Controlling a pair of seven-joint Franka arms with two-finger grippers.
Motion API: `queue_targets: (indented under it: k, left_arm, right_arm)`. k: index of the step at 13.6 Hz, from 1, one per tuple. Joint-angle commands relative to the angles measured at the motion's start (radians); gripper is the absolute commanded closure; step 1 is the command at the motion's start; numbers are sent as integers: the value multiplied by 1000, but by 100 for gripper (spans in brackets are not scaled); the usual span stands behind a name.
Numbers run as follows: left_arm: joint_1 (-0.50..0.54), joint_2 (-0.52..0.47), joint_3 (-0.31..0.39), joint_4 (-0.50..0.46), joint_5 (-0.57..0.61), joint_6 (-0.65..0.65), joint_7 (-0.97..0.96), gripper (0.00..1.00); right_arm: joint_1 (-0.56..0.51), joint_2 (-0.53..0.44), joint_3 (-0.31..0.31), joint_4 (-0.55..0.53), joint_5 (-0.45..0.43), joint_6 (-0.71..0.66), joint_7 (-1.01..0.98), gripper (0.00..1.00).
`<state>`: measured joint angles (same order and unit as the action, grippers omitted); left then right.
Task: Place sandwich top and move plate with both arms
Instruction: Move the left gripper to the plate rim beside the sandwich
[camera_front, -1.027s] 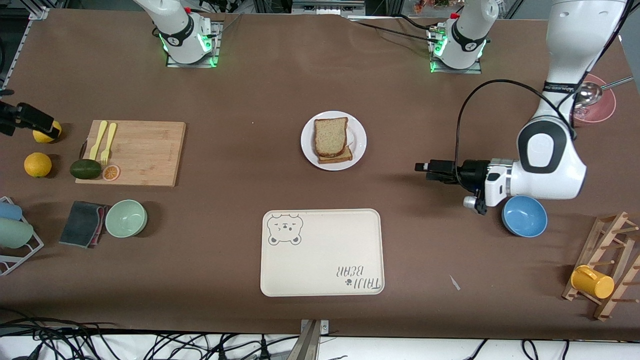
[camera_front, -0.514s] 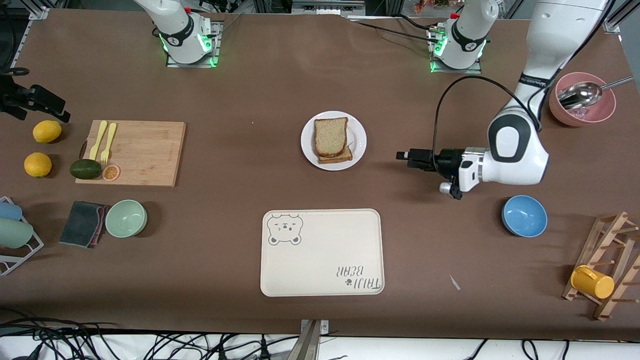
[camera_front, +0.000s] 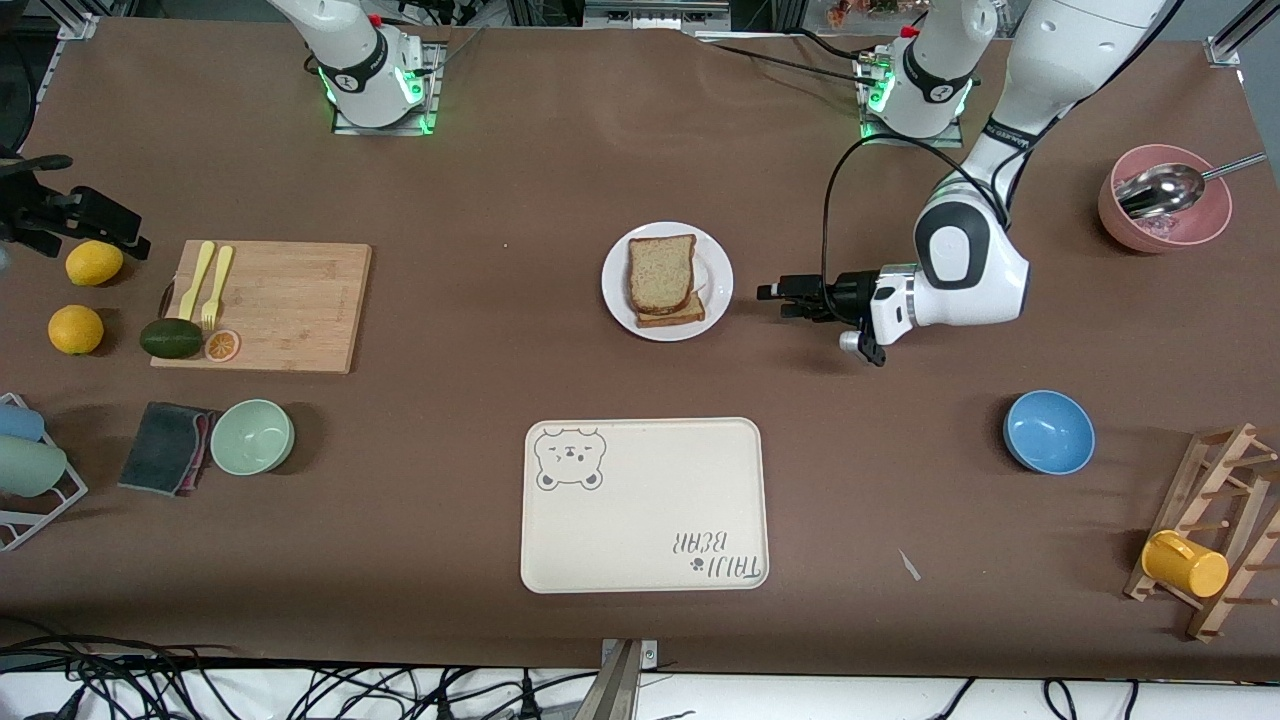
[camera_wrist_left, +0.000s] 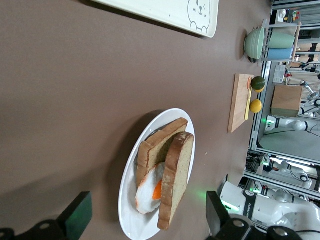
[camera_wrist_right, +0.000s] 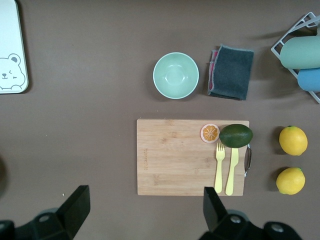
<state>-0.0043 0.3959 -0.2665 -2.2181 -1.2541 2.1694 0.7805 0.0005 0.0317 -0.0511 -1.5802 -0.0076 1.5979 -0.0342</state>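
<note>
My left gripper (camera_front: 768, 296) hovers beside the plate (camera_front: 718, 262), fingers apart (right gripper (camera_front: 130, 232) too, above the lemons (camera_front: 94, 262)).

Wooden cutting board (camera_wrist_right: 191, 157) under spread right gripper (camera_wrist_right: 141, 206).
Avocado (camera_wrist_right: 236, 135), orange slice (camera_wrist_right: 210, 133), yellow fork and knife on it; mint bowl (camera_wrist_right: 175, 75) and grey cloth (camera_wrist_right: 230, 72) near.

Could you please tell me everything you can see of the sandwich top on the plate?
The sandwich top is a speckled light-brown wholemeal slice with a darker crust. It lies on the white plate, leaning over a fried egg and a smaller slice rather than flat. The left gripper, open, is beside the plate and touches nothing.
</note>
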Motion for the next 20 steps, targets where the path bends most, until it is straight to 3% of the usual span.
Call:
queue_targets:
  k: [1, 7, 11, 14, 18, 20]
  left_arm:
    - [-11, -28, -7, -61, -94, 47, 97, 0]
    - [-62, 66, -16, -69, -287, 96, 278, 1]
    - [-63, 95, -16, -68, -289, 96, 292, 2]
    - [-69, 109, -17, -66, -323, 95, 313, 9]
    - [-72, 116, -30, -67, -349, 95, 336, 10]
    - [-74, 124, -37, -69, -349, 92, 342, 16]
  right_arm:
    - [-22, -6, 19, 2, 40, -10, 14, 0]
    - [-22, -42, 22, -58, 55, 54, 31, 0]
    - [-22, -59, 25, -69, 43, 54, 26, 0]
    - [-22, -79, 28, -96, 40, 53, 31, 0]
    - [-19, -62, 27, -75, 40, 40, 31, 0]
    - [-19, -62, 27, -73, 37, 42, 27, 0]
